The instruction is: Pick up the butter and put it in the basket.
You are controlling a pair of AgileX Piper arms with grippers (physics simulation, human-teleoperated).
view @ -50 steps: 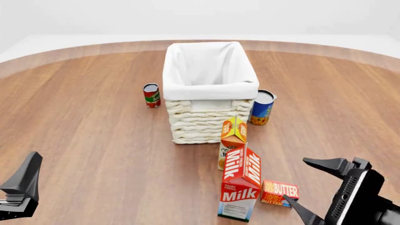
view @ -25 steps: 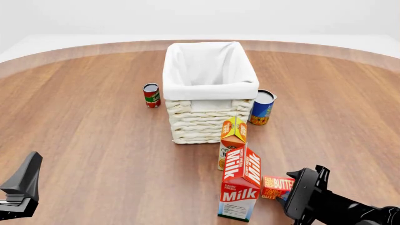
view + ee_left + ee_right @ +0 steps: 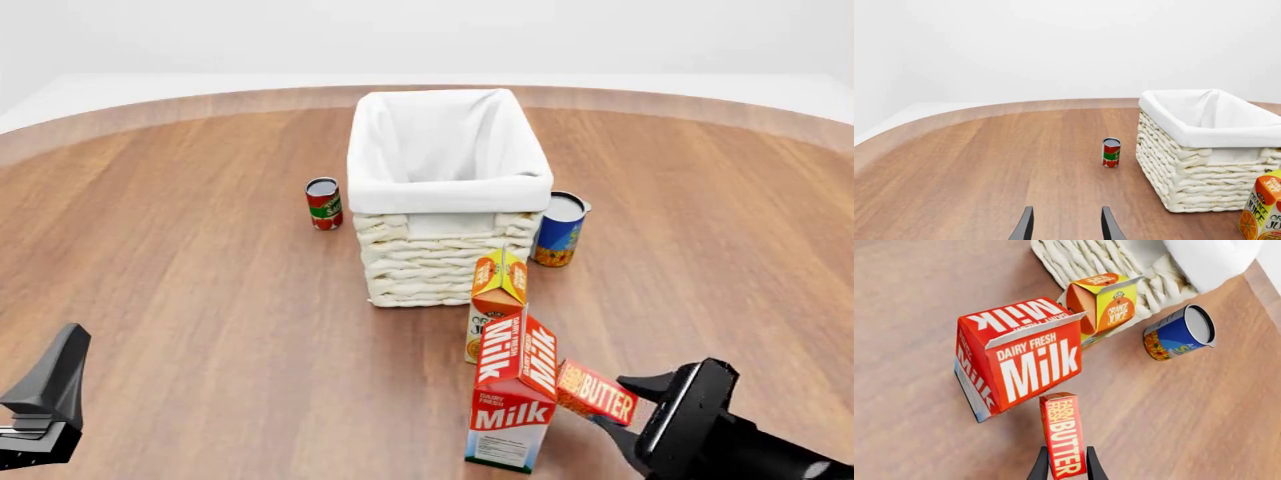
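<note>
Near the front right of the table (image 3: 200, 250), the right gripper (image 3: 625, 405) is clamped on the butter (image 3: 597, 392), one finger on each narrow side in the right wrist view (box (image 3: 1063, 435) sits broad face up between the two dark fingertips (image 3: 1039, 467)). Butter is tilted in the front view, its near end pinched in the jaws, its far end pointing toward the milk carton (image 3: 514, 392). Whether it touches the carton or the table, cannot tell. Milk carton stands upright just left of the butter. Juice carton (image 3: 498, 295) stands just behind the milk carton, close against the front wall of the basket (image 3: 434, 265).

Basket sits mid-table, white cloth folded over its rim, nothing seen inside. Blue can (image 3: 559, 229) stands at the basket's right front corner, just beside it. Red can (image 3: 323, 203) stands near the basket's left side, a small gap between them.

Left gripper (image 3: 47, 405) is low at the front left corner, well apart from everything. In the left wrist view its two fingertips (image 3: 1025, 226) stand apart with bare wood between them, so jaws released, holding nothing. That view also catches the red can (image 3: 1111, 152), the basket (image 3: 1187, 175) and a corner of the juice carton (image 3: 1262, 210).
</note>
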